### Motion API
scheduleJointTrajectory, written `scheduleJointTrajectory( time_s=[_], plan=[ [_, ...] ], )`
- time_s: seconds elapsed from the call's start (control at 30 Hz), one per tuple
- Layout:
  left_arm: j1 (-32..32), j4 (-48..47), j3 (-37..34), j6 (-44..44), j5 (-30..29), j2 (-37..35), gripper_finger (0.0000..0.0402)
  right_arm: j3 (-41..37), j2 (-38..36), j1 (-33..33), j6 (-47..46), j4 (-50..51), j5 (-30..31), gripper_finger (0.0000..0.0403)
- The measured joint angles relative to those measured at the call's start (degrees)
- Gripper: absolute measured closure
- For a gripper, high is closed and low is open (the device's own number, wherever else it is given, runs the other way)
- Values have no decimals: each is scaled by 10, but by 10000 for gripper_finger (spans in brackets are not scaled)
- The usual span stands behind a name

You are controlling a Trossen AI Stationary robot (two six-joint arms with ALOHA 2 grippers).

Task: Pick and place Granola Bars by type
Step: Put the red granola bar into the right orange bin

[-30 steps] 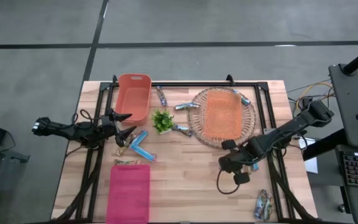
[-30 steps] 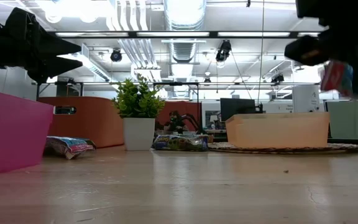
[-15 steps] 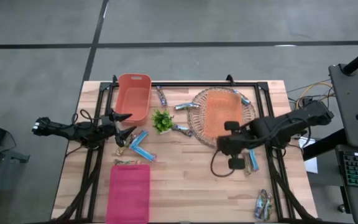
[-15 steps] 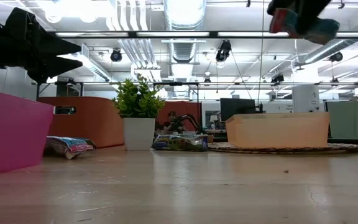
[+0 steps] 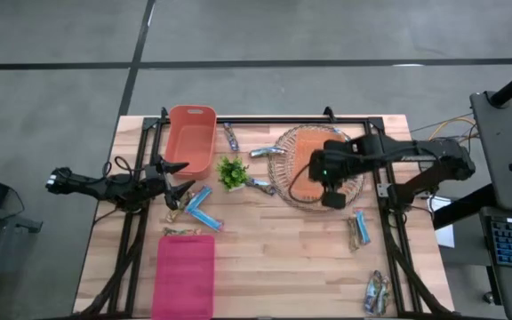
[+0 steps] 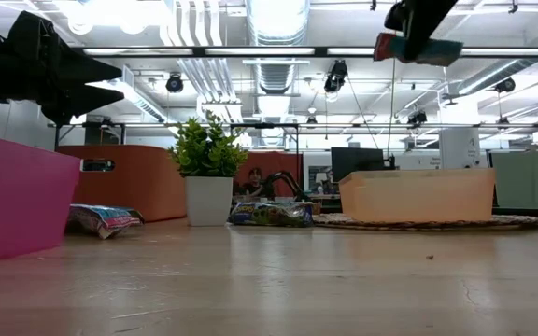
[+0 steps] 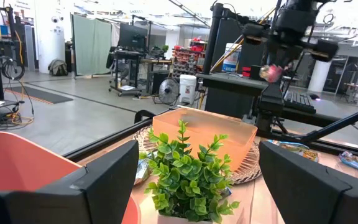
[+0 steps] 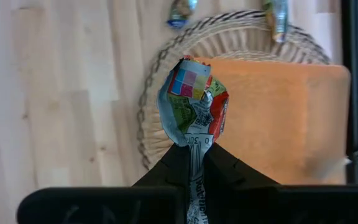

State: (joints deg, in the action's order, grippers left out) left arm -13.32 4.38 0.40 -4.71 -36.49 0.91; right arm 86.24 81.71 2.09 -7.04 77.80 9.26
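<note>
My right gripper (image 5: 327,178) hangs high over the wicker basket (image 5: 356,169) and its orange tray (image 5: 309,156), shut on a crumpled granola bar (image 8: 193,102) with a silver-blue, red and green wrapper. In the low view the bar (image 6: 418,47) shows near the top edge. My left gripper (image 5: 181,187) hovers open at the table's left, between the orange bin (image 5: 191,138) and two bright blue bars (image 5: 199,207) lying flat. More bars lie on the wood (image 5: 358,229), (image 5: 180,232), (image 5: 230,135). My right gripper pinches the bar by one end (image 8: 194,146) between its two fingers (image 8: 222,165), coming from above and pointing down. The rest of the wrapper sticks out past the fingertips. The bar is lifted clear, above the basket's near-left rim and the tray.
A small green plant (image 5: 232,172) stands between the orange bin and the basket. A pink bin (image 5: 185,274) sits at the near left. Bars lie on the basket's far rim (image 5: 345,138), beside the plant (image 5: 258,184) and at the near right corner (image 5: 376,292).
My right gripper has risen and carried the bar from the table's near right toward the far edge and slightly left, ending over the basket. It has turned about on the way. Two bars stay on the wood where the gripper was.
</note>
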Motion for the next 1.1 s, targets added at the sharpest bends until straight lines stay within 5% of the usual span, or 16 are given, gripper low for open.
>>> scheduleJointTrajectory(
  time_s=[0.63,1.1],
  plan=[
    [0,0,0,0,0,0,90,-39,6,-245,217,-75,31,390],
    [0,0,0,0,0,0,90,-66,121,-394,302,-152,-3,390]
  ],
)
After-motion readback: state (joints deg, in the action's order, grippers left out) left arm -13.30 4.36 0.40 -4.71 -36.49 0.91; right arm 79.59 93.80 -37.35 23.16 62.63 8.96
